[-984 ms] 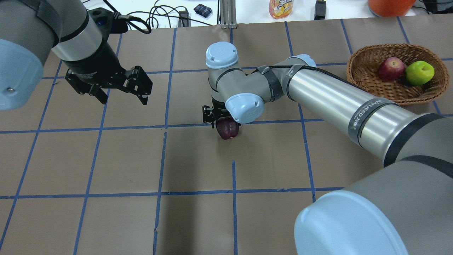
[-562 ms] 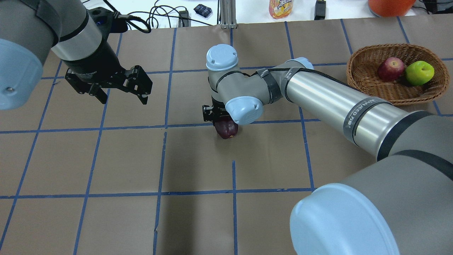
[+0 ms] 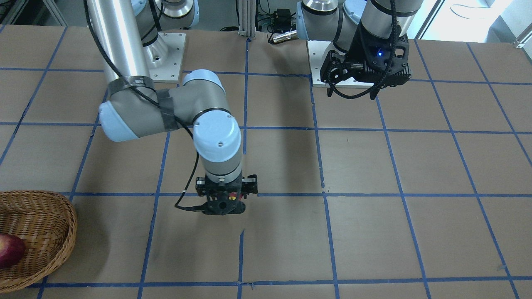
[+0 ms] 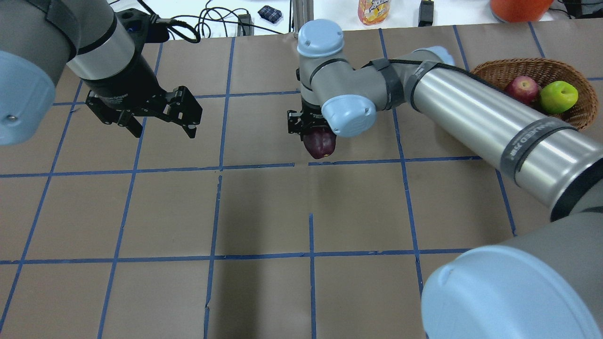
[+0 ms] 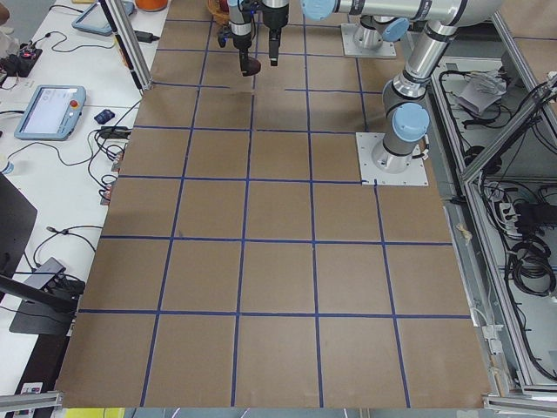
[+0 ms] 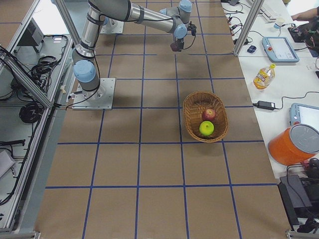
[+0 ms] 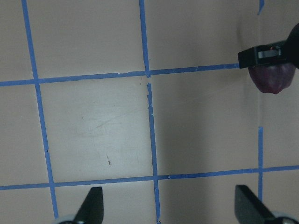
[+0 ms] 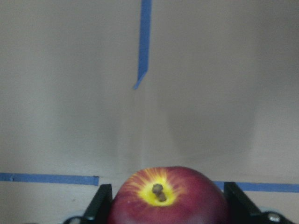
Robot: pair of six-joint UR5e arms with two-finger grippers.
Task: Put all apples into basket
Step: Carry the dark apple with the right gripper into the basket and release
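Maroon and last, the apple (image 4: 320, 144) hangs above the bench (image 4: 264, 212) clamped in our right pincer (image 8: 168, 207), left pincer (image 4: 165, 128) wide open and empty; we judge the carry in hand, needing a swing over the basket (image 4: 532, 62) rim before release.

Cut off: basket (image 3: 62, 232) and its red apple (image 3: 9, 250), both by the front-facing view's left edge, at the surface (image 3: 374, 166) corner; left claw (image 7: 170, 208), fingertips only, wrist view. Hidden: dark maroon apple (image 4: 320, 143), upper part under the wrist of the right arm (image 4: 471, 108), overhead.
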